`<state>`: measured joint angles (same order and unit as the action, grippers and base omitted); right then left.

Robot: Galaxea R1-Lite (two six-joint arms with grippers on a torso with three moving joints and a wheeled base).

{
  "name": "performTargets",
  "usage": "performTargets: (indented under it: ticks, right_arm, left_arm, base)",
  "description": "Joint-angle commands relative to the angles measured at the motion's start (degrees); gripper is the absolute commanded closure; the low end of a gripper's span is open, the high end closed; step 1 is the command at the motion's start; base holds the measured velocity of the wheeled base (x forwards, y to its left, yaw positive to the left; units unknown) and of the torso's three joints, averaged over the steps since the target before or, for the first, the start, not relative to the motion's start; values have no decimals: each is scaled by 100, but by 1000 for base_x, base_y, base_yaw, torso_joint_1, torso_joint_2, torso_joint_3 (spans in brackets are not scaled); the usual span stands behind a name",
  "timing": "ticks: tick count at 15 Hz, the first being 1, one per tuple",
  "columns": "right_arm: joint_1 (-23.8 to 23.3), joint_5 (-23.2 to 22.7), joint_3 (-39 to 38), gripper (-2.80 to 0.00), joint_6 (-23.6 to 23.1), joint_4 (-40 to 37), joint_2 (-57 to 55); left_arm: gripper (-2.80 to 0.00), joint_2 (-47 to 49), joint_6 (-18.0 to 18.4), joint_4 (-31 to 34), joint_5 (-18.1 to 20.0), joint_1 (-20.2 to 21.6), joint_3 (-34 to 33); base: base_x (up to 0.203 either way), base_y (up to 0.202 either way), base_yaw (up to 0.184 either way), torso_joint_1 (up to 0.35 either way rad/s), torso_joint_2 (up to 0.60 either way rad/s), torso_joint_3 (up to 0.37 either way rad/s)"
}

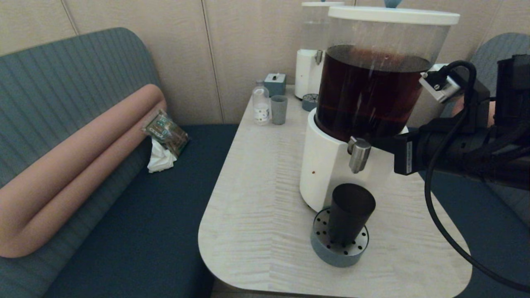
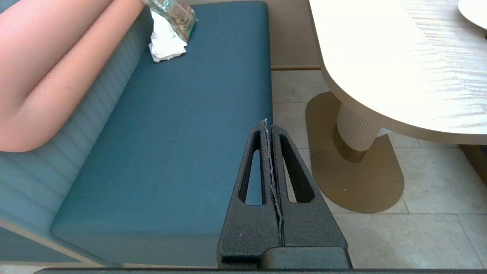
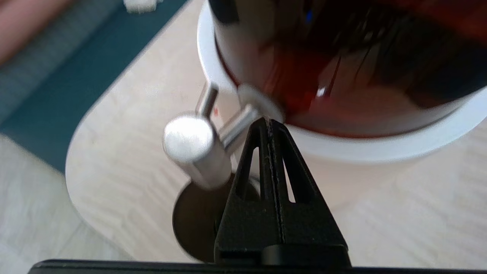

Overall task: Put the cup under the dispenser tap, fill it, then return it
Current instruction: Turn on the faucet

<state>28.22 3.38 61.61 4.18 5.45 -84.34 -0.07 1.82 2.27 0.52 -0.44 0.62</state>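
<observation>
Cup (image 1: pixel 350 213) stands under tap (image 1: pixel 358 154); right fingers (image 3: pixel 268 127) together beside tap.

The right arm (image 1: pixel 455 149) reaches in from the right, and its claw end disappears behind the dispenser tap (image 1: pixel 358 154), so the fingers are hidden. Directly below the claw's end and the tap, the cup (image 1: pixel 349 213) stands upright and open on a round grey perforated drip tray (image 1: pixel 338 246), on the pale tabletop (image 1: pixel 256 215). Just above the claw sits the dispenser's clear tank (image 1: pixel 372 82) of dark brown liquid. Far beyond it stand a small bottle (image 1: pixel 261 103), a pale grey-green cup (image 1: pixel 278 109) and a smaller white dispenser (image 1: pixel 308 66).
</observation>
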Motion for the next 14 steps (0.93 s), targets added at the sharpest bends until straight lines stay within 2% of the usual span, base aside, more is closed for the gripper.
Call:
performTargets:
  ticks: [1,14]
  right_arm:
    - [0,-47,95,0,12,-288,-21]
    - [0,-224,360,0,30,-264,-240]
  left_arm:
    - [0,7,3,1,1,0,-1]
    - [0,7,3,1,1,0,-1]
  base:
    - [0,0,0,0,0,0]
    - [0,0,0,0,0,0]
